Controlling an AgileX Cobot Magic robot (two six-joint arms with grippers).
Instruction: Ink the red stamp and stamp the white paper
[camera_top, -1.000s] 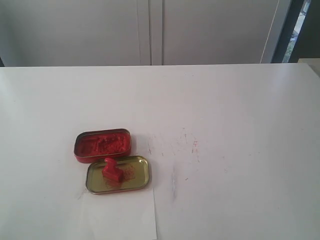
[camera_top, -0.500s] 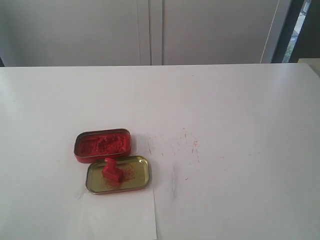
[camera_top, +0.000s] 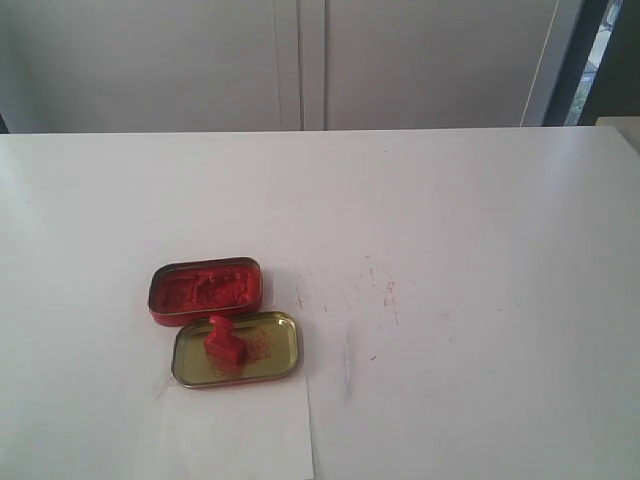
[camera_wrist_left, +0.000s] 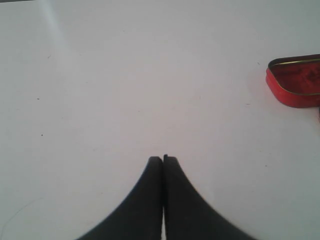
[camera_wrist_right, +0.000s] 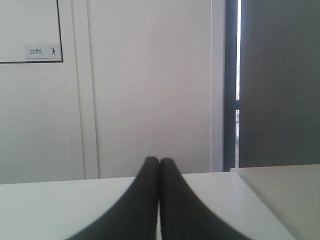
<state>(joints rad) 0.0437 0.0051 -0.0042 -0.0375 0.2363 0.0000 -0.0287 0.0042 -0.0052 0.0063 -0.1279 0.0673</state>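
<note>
Jaws of left gripper (camera_wrist_left: 163, 160) and right gripper (camera_wrist_right: 159, 161) pressed shut, empty. Left faces bare worktop (camera_wrist_left: 125, 90), red ink tin (camera_wrist_left: 295, 82) at one edge. Red stamp (camera_top: 225, 343) stands upright in gold lid (camera_top: 287, 345), white paper (camera_top: 240, 432) just beside. Left arm likely nearer.

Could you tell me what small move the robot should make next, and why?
Probably open the left tool, ready to reach for the red stamp. Its jaws are shut above the table, with only part of the ink tin in its camera's view, while the stamp stands ungrasped in the gold lid.
</note>
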